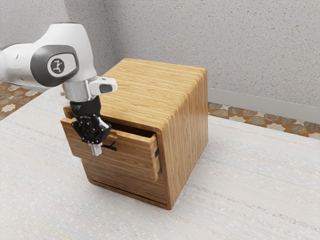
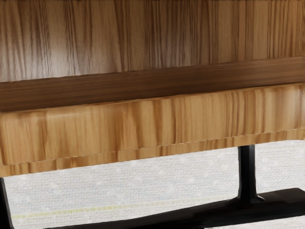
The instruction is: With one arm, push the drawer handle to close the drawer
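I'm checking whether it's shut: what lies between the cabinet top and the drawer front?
A dark gap, in the exterior view; the drawer front stands out from the cabinet.

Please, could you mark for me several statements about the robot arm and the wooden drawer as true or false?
1. The light-brown wooden drawer stands partly open. True.
2. The drawer's handle is white and round. False: the slim, straight handle is black.
3. The boxy wooden cabinet stands on a whitish table. True.
4. The gripper is behind the cabinet. False: the black gripper is at the drawer's front, near the handle.
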Controlling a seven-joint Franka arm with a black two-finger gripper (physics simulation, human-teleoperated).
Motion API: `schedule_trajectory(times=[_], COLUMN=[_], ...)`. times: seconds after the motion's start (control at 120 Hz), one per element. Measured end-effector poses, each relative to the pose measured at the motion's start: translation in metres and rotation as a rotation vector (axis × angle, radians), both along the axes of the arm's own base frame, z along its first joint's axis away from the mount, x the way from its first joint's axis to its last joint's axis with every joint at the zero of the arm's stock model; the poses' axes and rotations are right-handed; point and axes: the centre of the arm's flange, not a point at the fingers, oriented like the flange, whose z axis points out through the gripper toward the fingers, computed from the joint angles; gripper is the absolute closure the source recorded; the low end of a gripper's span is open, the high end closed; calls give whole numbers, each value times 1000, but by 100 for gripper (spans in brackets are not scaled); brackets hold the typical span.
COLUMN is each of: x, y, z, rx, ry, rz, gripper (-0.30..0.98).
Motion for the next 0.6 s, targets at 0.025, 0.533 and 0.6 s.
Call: schedule_trajectory(times=[0.025, 0.533, 0.6], x=[3, 29, 33], y=[0, 2, 2], z=[0, 11, 8], rx=[-1, -14, -15], ry=[-1, -27, -22], rz=[0, 6, 8], gripper=[79, 79, 79])
